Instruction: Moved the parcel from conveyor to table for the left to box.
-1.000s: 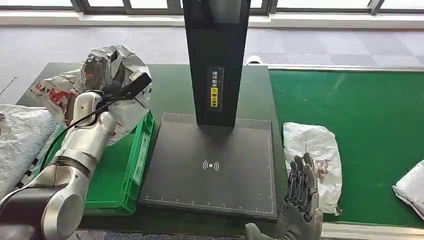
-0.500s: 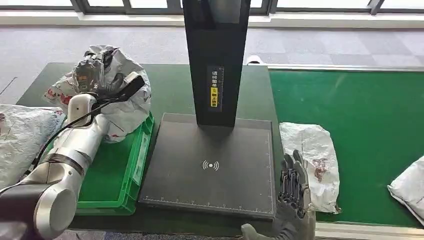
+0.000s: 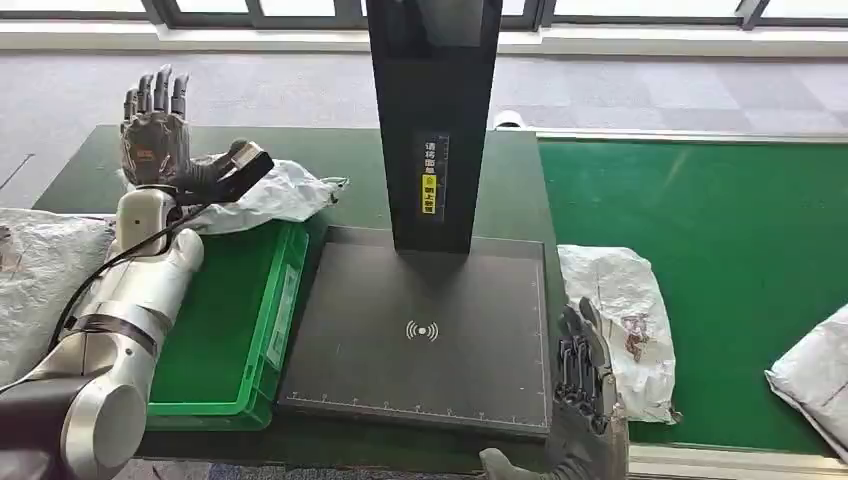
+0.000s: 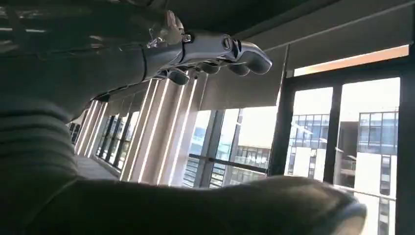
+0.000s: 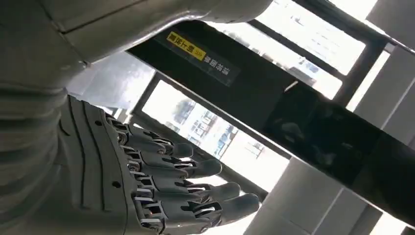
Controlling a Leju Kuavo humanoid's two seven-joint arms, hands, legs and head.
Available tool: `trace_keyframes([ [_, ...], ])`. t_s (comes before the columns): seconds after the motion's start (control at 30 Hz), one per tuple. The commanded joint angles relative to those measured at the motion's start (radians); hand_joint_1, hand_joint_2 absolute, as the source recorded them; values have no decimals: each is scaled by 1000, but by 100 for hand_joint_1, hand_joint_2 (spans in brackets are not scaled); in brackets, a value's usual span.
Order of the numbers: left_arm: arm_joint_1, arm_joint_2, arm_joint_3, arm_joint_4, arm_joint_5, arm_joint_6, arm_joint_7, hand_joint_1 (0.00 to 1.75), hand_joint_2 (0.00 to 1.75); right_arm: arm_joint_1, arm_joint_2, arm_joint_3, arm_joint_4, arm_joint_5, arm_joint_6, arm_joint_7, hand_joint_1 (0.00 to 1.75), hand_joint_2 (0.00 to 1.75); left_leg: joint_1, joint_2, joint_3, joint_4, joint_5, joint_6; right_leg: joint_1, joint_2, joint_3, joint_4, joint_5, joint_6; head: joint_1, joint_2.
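- The left hand (image 3: 152, 128) is up above the far end of the green bin (image 3: 222, 330), fingers spread and pointing upward, nothing in its grasp.
- Just beside it, one white parcel (image 3: 268, 196) lies slumped over the bin's far rim, partly on the dark table (image 3: 350, 165) and not settled inside.
- Risk here: draped like that, the bag could slide off onto the table instead of dropping into the bin; a brush from the wrist would probably be enough to cause it.
- The right hand (image 3: 588, 375) stands at the near edge between the scanner pad (image 3: 420, 335) and the conveyor (image 3: 720, 240), fingers straight and close together, holding nothing.
- A crumpled parcel on the belt (image 3: 625, 325) lies just beside that hand, with another bag (image 3: 815, 375) well to the right.
- Second risk: the thin plastic looks slippery, so a shallow grab may pinch only a fold and let the bag sag or drop.
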Motion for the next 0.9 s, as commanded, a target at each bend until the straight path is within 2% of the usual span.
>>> trace_keyframes([
  [0.03,0,-5,100,-47,73,48,-63,0,0,13,-26,30,52,3,-2,-23,0,175,0,-1,0,-1,0,1,1,-1,1,-1,0,0,0,0],
  [0.1,69,-27,178,-229,270,48,-235,0,0,14,-26,29,53,0,4,-23,0,175,0,0,0,-1,0,1,1,1,0,-2,1,0,0,0],
  [0.17,90,-23,180,-244,287,48,-248,0,0,13,-26,27,55,-1,4,-24,0,175,1,1,0,-2,0,1,1,1,1,-2,1,0,0,0],
  [0.2,115,-43,204,-301,406,48,-338,0,0,11,-28,28,58,-5,14,-24,0,175,0,2,2,-3,1,1,0,2,1,-3,1,0,0,0],
  [0.23,194,-49,184,-382,535,32,-458,0,0,1,-30,19,66,-8,33,-27,0,175,0,2,1,-2,0,1,1,1,1,-2,0,0,0,0],
  [0.27,291,-66,136,-476,529,1,-444,0,0,-3,-22,2,68,-2,47,-31,0,175,0,2,2,-3,0,1,0,1,1,-3,0,0,0,0],
  [0.3,330,-80,112,-522,523,7,-419,0,0,-3,-16,-10,66,0,61,-34,0,175,-1,4,5,-7,1,2,-1,3,3,-6,2,1,0,0],
  [0.37,338,-86,106,-527,520,12,-411,0,0,-2,-15,-12,65,0,64,-34,0,175,-1,2,4,-5,1,1,-1,2,3,-4,1,1,0,0],
  [0.4,320,-70,50,-482,460,-68,-378,0,0,3,-7,-20,60,9,58,-34,0,175,-1,3,4,-5,0,2,-1,2,2,-4,1,1,0,0],
  [0.47,221,-100,-49,-333,303,-170,-261,0,0,10,-6,-8,57,26,42,-25,0,175,0,-2,0,-2,1,2,0,-2,1,-3,0,1,0,0],
  [0.57,162,-112,-72,-235,276,-155,-230,0,0,9,-8,0,61,26,32,-22,0,175,0,-14,-4,-1,4,3,0,-15,0,-3,-1,1,0,0],
  [0.6,136,-99,-96,-170,274,-156,-235,0,0,5,-14,7,64,23,28,-18,0,175,0,-12,-3,-1,4,3,0,-13,-1,-4,-1,1,0,0],
  [0.73,21,-74,-188,42,170,-376,-160,0,0,-12,-26,13,79,6,49,-22,0,175,0,-5,-3,0,2,2,0,-5,-1,-2,2,2,0,0],
  [0.8,-27,-62,-218,133,120,-430,-99,0,0,-19,-29,9,78,-4,84,-29,0,175,0,-7,-3,0,4,3,0,-7,0,-2,2,2,0,0],
  [0.9,-42,-48,-216,161,112,-439,-98,0,0,-25,-20,-10,79,-7,114,-33,0,175,0,-3,-3,-1,4,2,0,-3,-1,-3,4,1,0,0],
])
